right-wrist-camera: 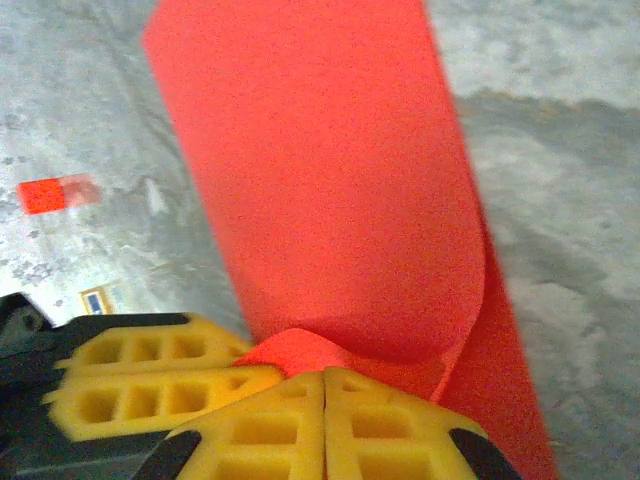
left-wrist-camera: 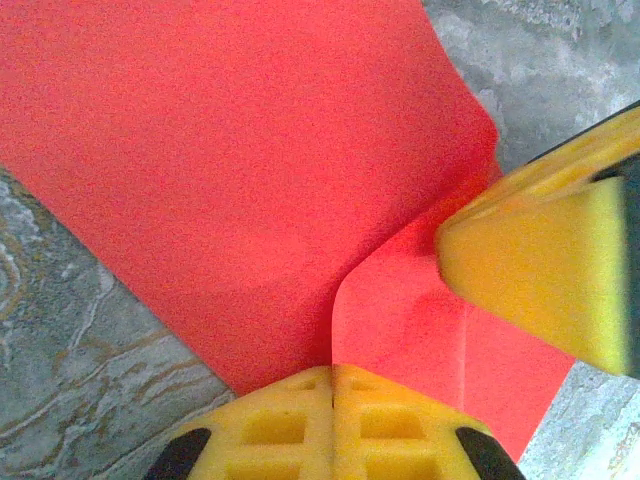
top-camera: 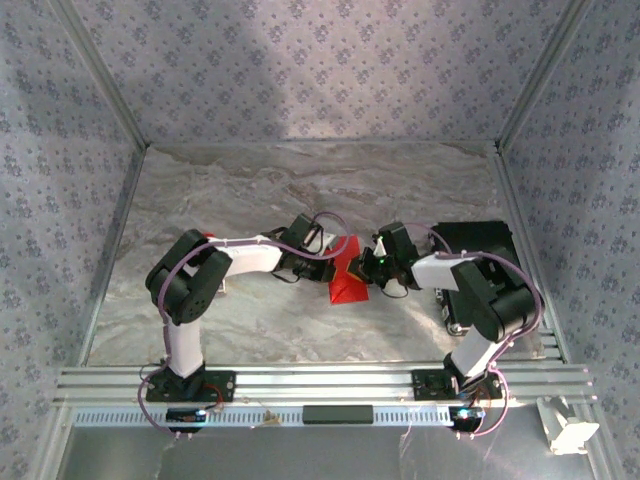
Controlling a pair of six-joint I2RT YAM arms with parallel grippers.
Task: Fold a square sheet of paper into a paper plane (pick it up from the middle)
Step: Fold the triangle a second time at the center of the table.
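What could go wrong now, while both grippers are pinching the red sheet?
1. The left gripper and right gripper pinch the red sheet almost side by side; pulling apart might tear it.
2. The red sheet curls over loosely, so a crease could set crooked.

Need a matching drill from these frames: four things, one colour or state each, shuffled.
Things
1. square sheet of paper
2. left gripper
3. small red piece
4. table

Colour or state
a. grey, marbled surface
b. lying alone on the tabletop, untouched
c. bright red, curled over, mid-table
d. shut on the paper

Pairs: 1-c; 2-d; 3-b; 4-a
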